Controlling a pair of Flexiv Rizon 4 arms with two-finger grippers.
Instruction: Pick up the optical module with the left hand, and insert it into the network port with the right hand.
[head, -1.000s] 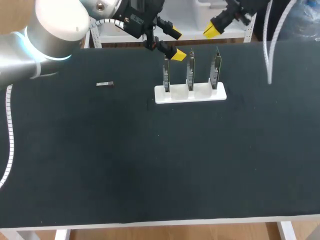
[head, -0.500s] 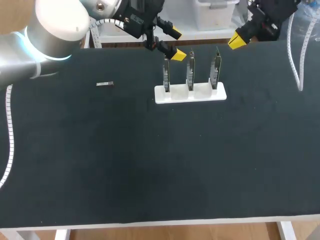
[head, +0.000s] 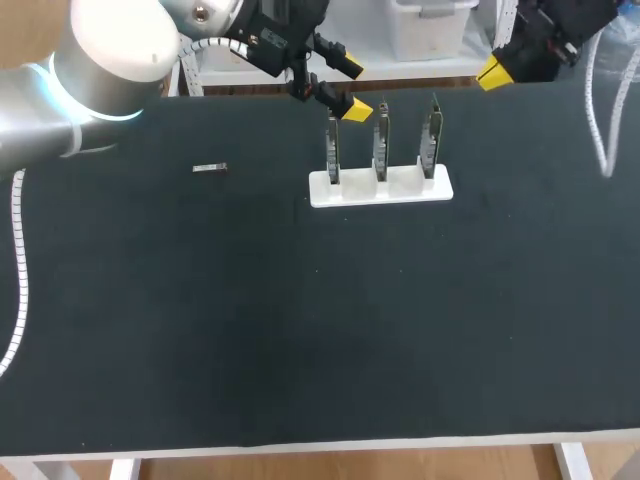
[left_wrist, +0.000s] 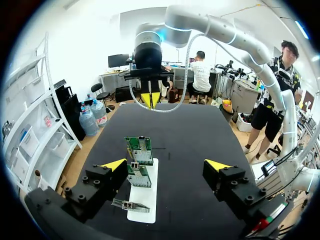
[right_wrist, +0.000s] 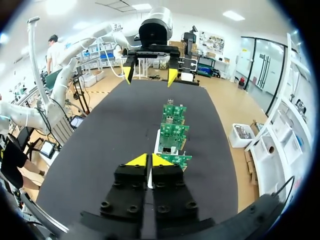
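The optical module (head: 209, 168), a small grey bar, lies on the black table left of the boards, with no gripper near it. Three green circuit boards with network ports (head: 381, 145) stand upright in a white base (head: 380, 188). My left gripper (head: 350, 88) hangs open just behind the leftmost board; in its wrist view the left gripper (left_wrist: 166, 165) is empty, with the boards (left_wrist: 139, 150) beside its left finger. My right gripper (head: 495, 72) is over the table's far edge, right of the boards. Its wrist view shows the right gripper (right_wrist: 149, 160) shut on nothing, the boards (right_wrist: 172, 132) ahead.
My left arm's bulky elbow (head: 110, 60) looms over the table's back left corner. A white coiled cable (head: 603, 120) hangs from my right arm at the far right. The black tabletop (head: 300, 330) stretches flat toward the front edge.
My right gripper has swung to the right along the table's far edge, away from the boards. The left arm and the module have not moved.
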